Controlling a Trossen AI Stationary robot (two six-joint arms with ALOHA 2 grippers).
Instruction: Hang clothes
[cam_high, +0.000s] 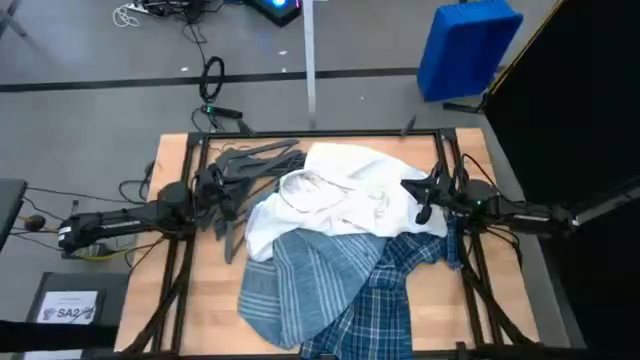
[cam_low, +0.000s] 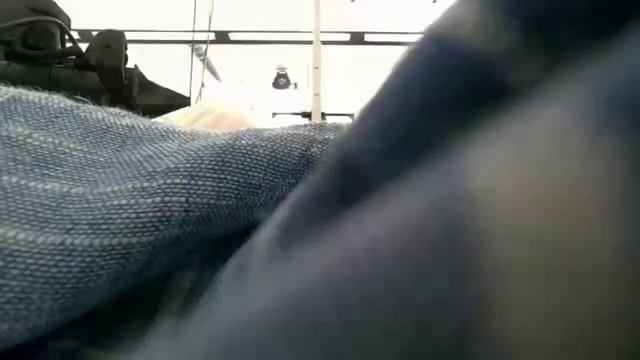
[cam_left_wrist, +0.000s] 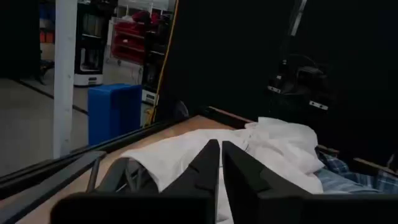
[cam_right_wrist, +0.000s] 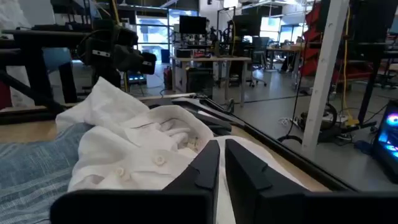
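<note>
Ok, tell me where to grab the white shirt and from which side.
Judging from the high view, take the white shirt at its collar, which lies open and faces up on top of the pile. Come from above with the left gripper, the nearer one; both grippers' fingers look closed now.

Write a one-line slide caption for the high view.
White shirt, striped shirt and plaid shirt heaped beside grey hangers, between left gripper and right gripper.

— How many shirts are lying on the table (cam_high: 180, 300)?
— Three: one white shirt (cam_high: 345, 195), one striped shirt (cam_high: 300, 285), one plaid shirt (cam_high: 385, 290).
— And arms?
— Two are reaching in, and hangers (cam_high: 245, 165) are piling at the far left corner, too tangled to count.
</note>
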